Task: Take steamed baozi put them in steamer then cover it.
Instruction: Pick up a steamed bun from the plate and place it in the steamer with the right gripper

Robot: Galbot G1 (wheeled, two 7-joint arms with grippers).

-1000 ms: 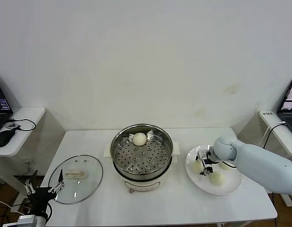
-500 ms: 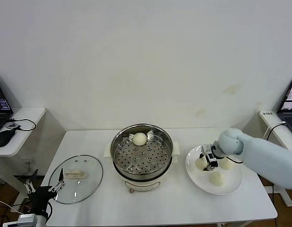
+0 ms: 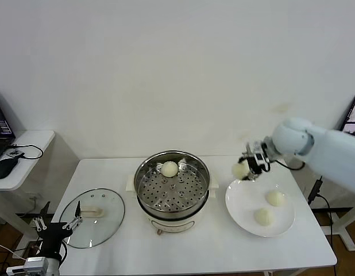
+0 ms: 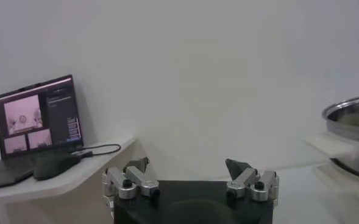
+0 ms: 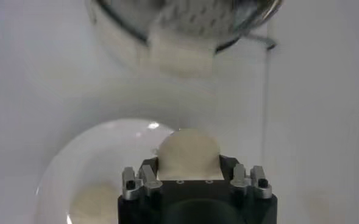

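My right gripper (image 3: 248, 166) is shut on a cream-white baozi (image 3: 240, 169) and holds it in the air between the plate and the steamer (image 3: 173, 185). In the right wrist view that baozi (image 5: 189, 151) fills the gap in my right gripper (image 5: 189, 168). One baozi (image 3: 169, 169) lies on the steamer's perforated tray at the back. Two more baozi (image 3: 275, 198) (image 3: 262, 216) rest on the white plate (image 3: 242, 202). The glass cover (image 3: 92, 217) lies flat on the table left of the steamer. My left gripper (image 3: 56, 226) hangs open off the table's front left corner.
A side table with a laptop (image 4: 36, 115) and a mouse (image 3: 4, 165) stands to the far left. Another laptop (image 3: 352, 118) sits at the far right. The steamer's white side handle (image 5: 180, 53) lies just beyond the plate (image 5: 60, 176) in the right wrist view.
My right gripper has lifted one baozi off the plate and carried it up and slightly toward the steamer. Two baozi stay on the plate. The left arm has barely shifted.
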